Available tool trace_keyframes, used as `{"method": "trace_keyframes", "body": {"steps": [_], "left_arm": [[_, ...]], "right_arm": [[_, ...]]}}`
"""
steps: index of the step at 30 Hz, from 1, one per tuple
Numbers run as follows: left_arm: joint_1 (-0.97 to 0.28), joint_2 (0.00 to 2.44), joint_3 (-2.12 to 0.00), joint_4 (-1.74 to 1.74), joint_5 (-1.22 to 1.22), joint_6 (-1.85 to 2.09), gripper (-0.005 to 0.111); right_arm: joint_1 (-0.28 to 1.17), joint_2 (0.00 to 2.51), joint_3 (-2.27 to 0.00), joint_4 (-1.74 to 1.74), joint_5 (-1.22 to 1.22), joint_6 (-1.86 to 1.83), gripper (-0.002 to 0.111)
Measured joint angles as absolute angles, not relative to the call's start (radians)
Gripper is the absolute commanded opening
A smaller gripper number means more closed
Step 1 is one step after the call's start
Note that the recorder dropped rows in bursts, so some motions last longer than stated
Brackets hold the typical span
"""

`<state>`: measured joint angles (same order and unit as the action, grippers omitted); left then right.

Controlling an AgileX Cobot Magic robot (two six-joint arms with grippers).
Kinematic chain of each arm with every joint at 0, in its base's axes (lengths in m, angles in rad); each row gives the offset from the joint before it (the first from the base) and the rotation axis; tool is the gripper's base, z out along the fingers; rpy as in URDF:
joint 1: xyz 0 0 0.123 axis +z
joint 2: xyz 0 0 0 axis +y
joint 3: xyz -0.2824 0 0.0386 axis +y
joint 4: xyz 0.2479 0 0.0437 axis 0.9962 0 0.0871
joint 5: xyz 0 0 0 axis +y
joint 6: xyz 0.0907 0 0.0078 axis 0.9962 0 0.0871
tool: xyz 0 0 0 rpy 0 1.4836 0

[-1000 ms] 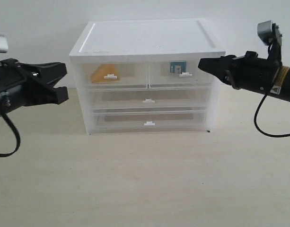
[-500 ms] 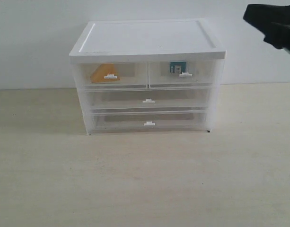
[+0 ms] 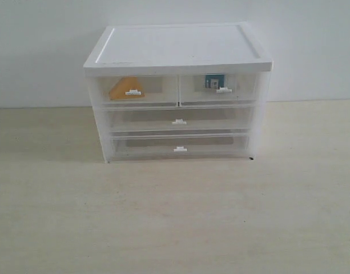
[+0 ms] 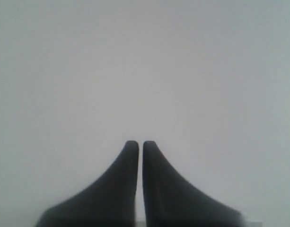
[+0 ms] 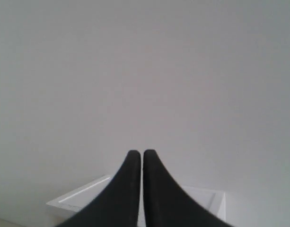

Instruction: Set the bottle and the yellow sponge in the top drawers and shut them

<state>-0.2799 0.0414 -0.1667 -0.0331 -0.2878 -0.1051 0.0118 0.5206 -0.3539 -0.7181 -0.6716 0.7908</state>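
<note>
In the exterior view the cabinet (image 3: 177,43) stands on the bench (image 3: 175,217) midway between the left and right edges and close to the far edge, its fronts facing the near edge. The yellow sponge (image 3: 124,88) lies inside the left top drawer (image 3: 155,94), showing orange through the clear front beside the white tab. The bottle (image 3: 212,81) sits inside the right top drawer (image 3: 243,90), its teal label just beside that drawer's tab. Both fronts look flush with the frame and with the two full-width drawers (image 3: 146,121) below, so I judge both things stowed and both drawers shut, with the task as good as done. Neither arm shows here, which fits arms held clear of the work. In the left wrist view the left gripper (image 4: 140,144) has its jaws drawn together to a thin slit with nothing between them, and it faces only blank wall. In the right wrist view the right gripper (image 5: 142,153) is likewise closed and empty, and the white cabinet top shows low beyond the fingers, so this arm seems held high and back from the cabinet, well apart from it
</note>
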Motion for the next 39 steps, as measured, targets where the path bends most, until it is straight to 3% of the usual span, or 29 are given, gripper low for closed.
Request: {"method": "trace_keyframes", "body": {"steps": [11, 39], "left_arm": [[-0.28, 0.003, -0.167, -0.035, -0.124, -0.11, 0.004], [-0.28, 0.003, -0.167, -0.035, -0.115, -0.111, 0.004]], "right_arm": [[0.012, 0.383, -0.285, -0.717, -0.578, 0.807, 0.0], [0.012, 0.383, -0.285, -0.717, -0.57, 0.811, 0.0]]}}
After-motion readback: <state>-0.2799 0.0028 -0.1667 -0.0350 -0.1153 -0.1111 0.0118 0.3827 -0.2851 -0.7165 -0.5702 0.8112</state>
